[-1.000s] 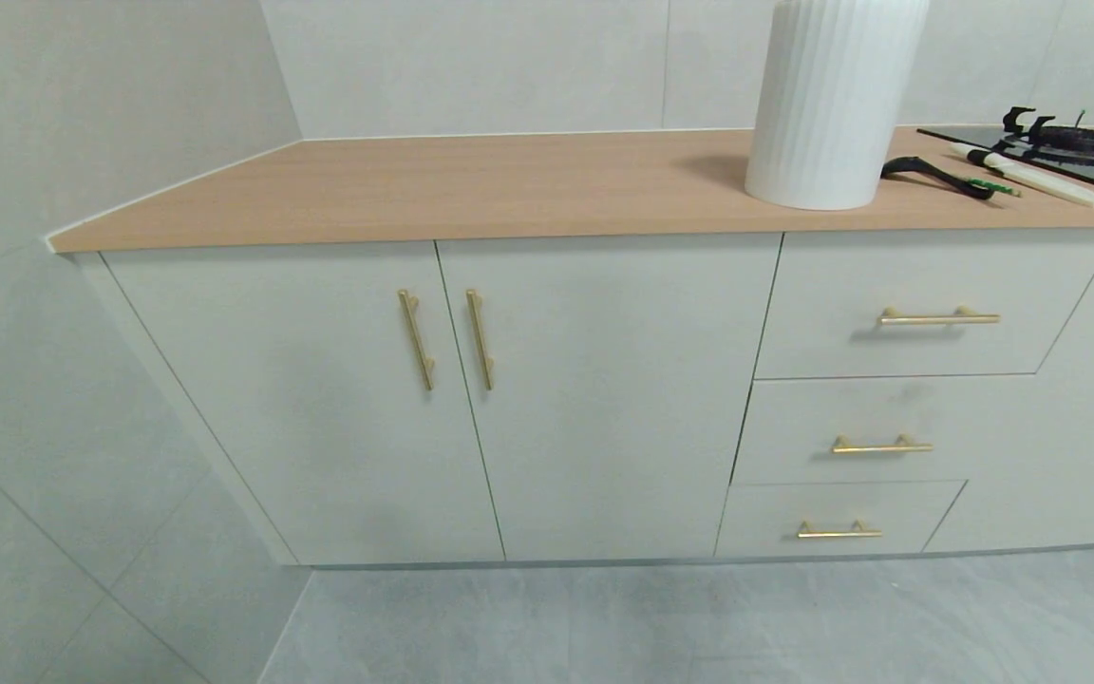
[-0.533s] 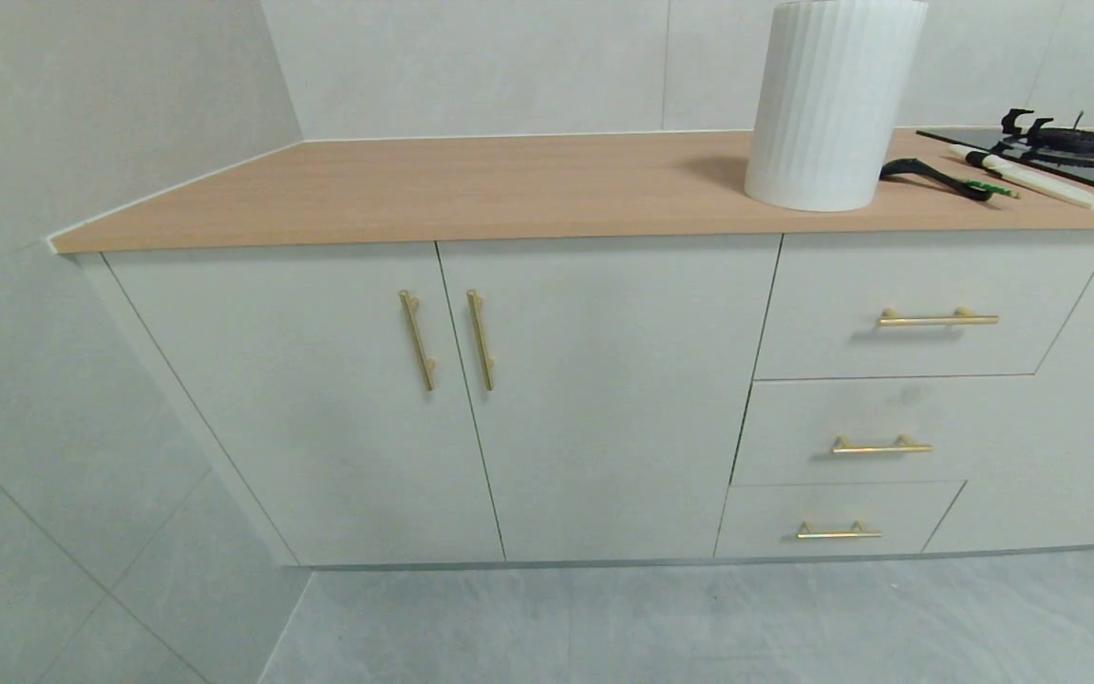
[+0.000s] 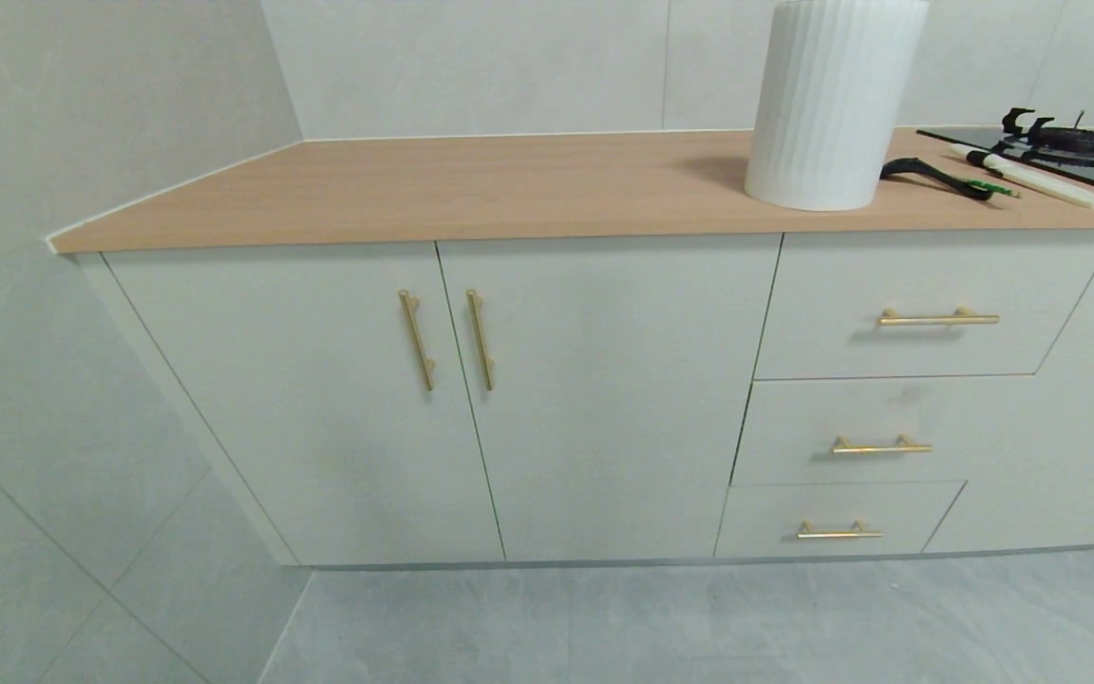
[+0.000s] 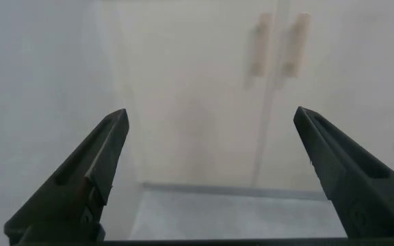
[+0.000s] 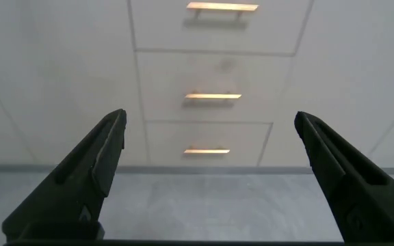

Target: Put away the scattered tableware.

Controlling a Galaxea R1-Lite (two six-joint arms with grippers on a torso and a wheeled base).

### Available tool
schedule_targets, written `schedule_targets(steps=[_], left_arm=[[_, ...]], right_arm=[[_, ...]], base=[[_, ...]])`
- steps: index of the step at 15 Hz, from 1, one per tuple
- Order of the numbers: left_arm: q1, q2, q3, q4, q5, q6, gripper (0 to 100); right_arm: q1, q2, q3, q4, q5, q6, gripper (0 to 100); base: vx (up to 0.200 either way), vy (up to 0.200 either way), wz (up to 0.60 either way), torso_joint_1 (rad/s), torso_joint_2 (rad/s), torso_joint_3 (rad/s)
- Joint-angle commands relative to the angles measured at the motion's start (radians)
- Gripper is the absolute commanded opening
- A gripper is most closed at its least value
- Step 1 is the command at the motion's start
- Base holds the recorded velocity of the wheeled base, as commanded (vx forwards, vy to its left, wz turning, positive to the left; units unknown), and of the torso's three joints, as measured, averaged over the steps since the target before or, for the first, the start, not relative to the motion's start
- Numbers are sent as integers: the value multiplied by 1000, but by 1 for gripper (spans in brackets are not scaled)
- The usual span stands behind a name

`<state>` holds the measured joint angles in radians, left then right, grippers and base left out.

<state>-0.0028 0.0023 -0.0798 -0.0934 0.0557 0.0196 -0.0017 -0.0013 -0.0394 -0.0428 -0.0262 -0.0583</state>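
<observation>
the bench (image 3: 471,190) and cabinet doors (image 3: 319,399) stand as a second ago. only the whole head view has crept slightly, so the camera shifted, not the things. beside the white ribbed canister (image 3: 827,104) the tableware, a black utensil (image 3: 936,176) and a white-handled one (image 3: 1022,174), lies untouched. left pincer (image 4: 211,116) and right pincer (image 5: 211,116) hang apart and empty, so i judge no pickup begun.

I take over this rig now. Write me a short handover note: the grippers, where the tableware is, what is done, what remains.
Left gripper: open, empty, facing the cabinet doors. Right gripper: open, empty, facing the drawers.
Tableware: black utensil, green piece and white utensil lie on the counter, right of the white container, by the stove.
Done: nothing stored yet; doors and drawers are shut.
Left: pick up each piece and store it, perhaps in the container.
</observation>
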Motion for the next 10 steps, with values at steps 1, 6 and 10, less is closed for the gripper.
schedule_targets(steps=[1,6,10], left_arm=[[1,-2,80,-5,-48,2,100],[1,-2,80,49,-134,17,100],[4,-2,78,110,-76,57,100]], right_arm=[[0,1,38,17,19,25,100],[0,1,38,50,46,25,100],[0,1,38,50,46,28,100]], base=[[0,0,0,0,0,0],[0,0,0,0,0,0],[0,0,0,0,0,0]])
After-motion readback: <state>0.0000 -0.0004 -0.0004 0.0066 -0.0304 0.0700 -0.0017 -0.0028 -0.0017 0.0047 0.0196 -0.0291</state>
